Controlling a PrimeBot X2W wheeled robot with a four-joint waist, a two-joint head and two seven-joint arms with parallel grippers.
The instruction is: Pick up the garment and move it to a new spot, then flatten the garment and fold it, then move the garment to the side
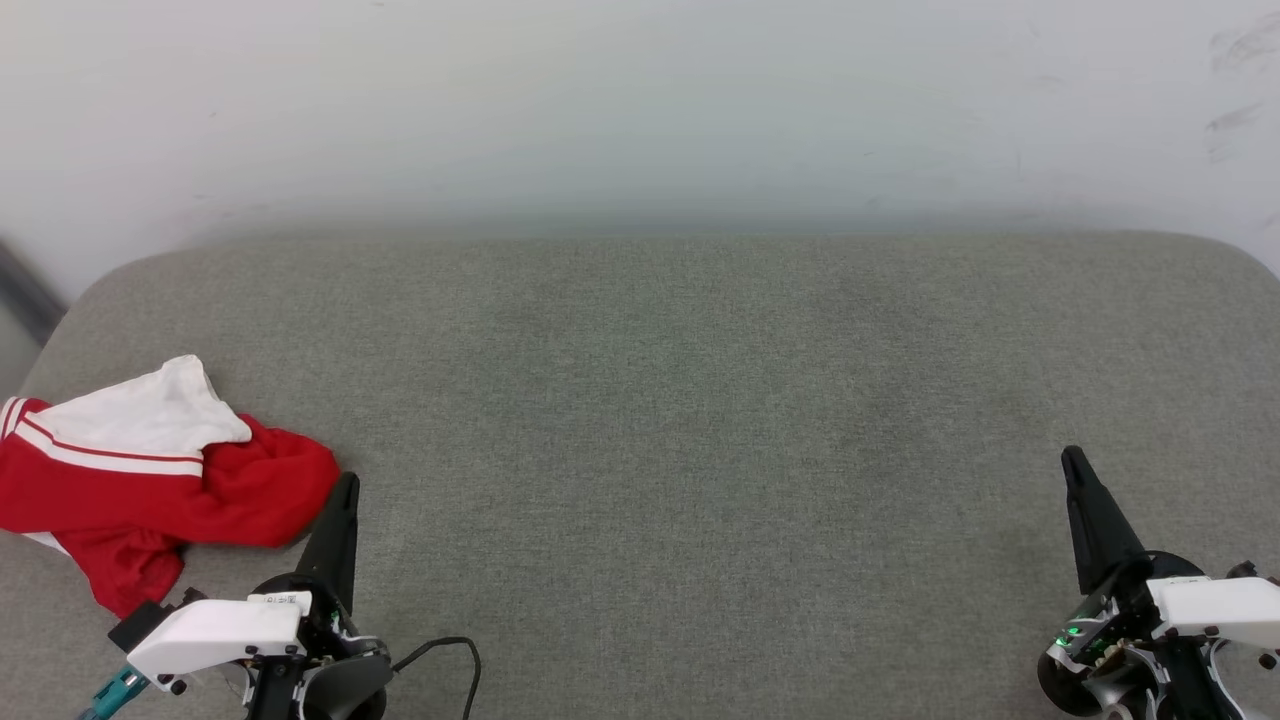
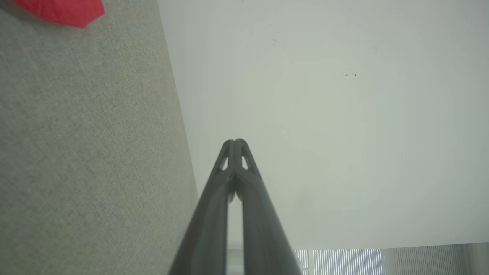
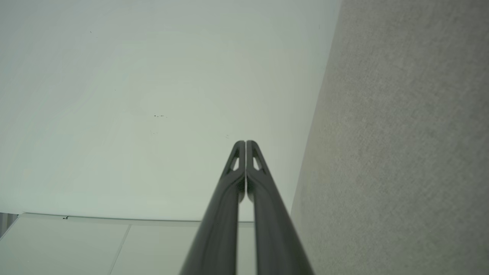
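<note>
The garment [image 1: 150, 480] lies crumpled at the near left of the grey padded surface [image 1: 660, 400], red with a white sleeve and striped trim on top. A red corner of the garment [image 2: 65, 11] shows at the top left of the left wrist view. My left gripper [image 1: 345, 485] is shut and empty, its tip just right of the garment's edge, not touching it as far as I can tell. In its own view the left gripper [image 2: 235, 142] has both fingers pressed together. My right gripper [image 1: 1072, 458] is shut and empty at the near right, and its fingers meet in the right wrist view [image 3: 245, 142].
A pale wall [image 1: 640, 110] rises behind the surface's far edge. The surface has rounded far corners, and its left edge [image 1: 45, 340] lies close to the garment. A black cable [image 1: 455, 650] loops by the left wrist.
</note>
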